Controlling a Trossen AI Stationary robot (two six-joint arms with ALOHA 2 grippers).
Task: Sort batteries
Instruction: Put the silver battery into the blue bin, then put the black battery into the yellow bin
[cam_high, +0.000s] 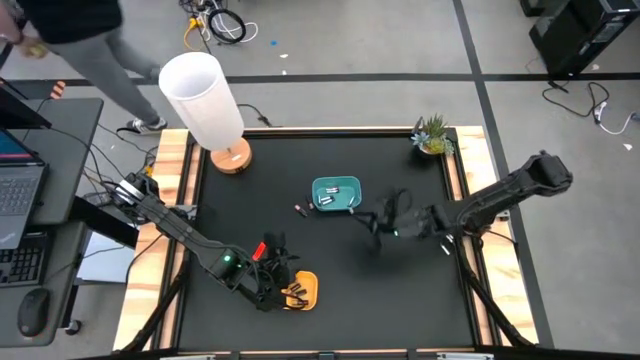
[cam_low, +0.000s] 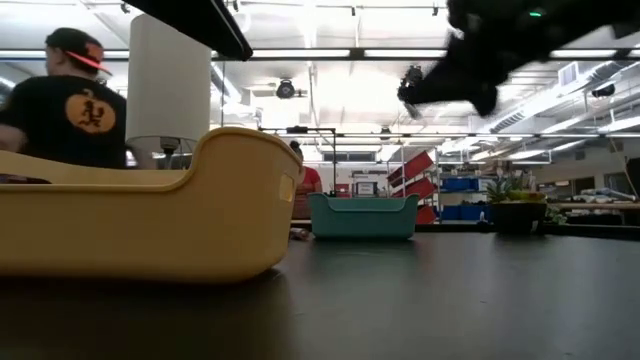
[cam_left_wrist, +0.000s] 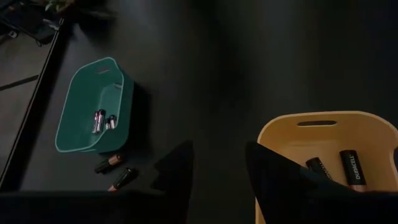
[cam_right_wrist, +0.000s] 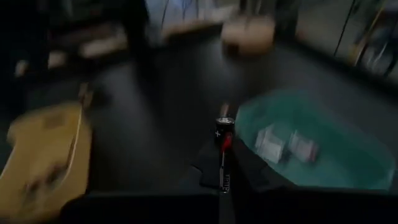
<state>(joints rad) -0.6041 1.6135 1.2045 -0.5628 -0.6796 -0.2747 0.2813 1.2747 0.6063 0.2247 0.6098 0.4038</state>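
- The right gripper (cam_right_wrist: 224, 163) hangs above the middle of the tabletop (cam_high: 400, 290), just off the right side of the teal tray (cam_high: 336, 194). Its fingers are pinched together on a single battery (cam_right_wrist: 223, 133), a dark cell with a red band that stands on end between the fingertips.
- In the low view that gripper (cam_low: 450, 85) is raised well clear of the table surface, above and to the right of the teal tray (cam_low: 362, 216).
- The teal tray sits near the centre of the tabletop, a little toward the far edge. At least two silvery batteries (cam_left_wrist: 99, 120) lie inside it.
- Two dark batteries with copper ends (cam_left_wrist: 115, 172) lie loose on the tabletop just beside the teal tray's left side, not touching it.
- The left gripper (cam_left_wrist: 217, 171) is by the near edge of the tabletop, left of centre, over the yellow tray (cam_high: 301, 290). Its fingers stand apart with nothing between them.
- The yellow tray (cam_left_wrist: 323, 146) holds dark batteries (cam_left_wrist: 351, 167), two of them plain to see in the left wrist view, lying flat on its floor.
- A white lamp (cam_high: 205, 105) on a round wooden base stands at the far left corner of the tabletop, and a small potted plant (cam_high: 432, 135) at the far right corner.
- A person (cam_low: 65, 105) in a black shirt and a cap is beyond the table's left side.
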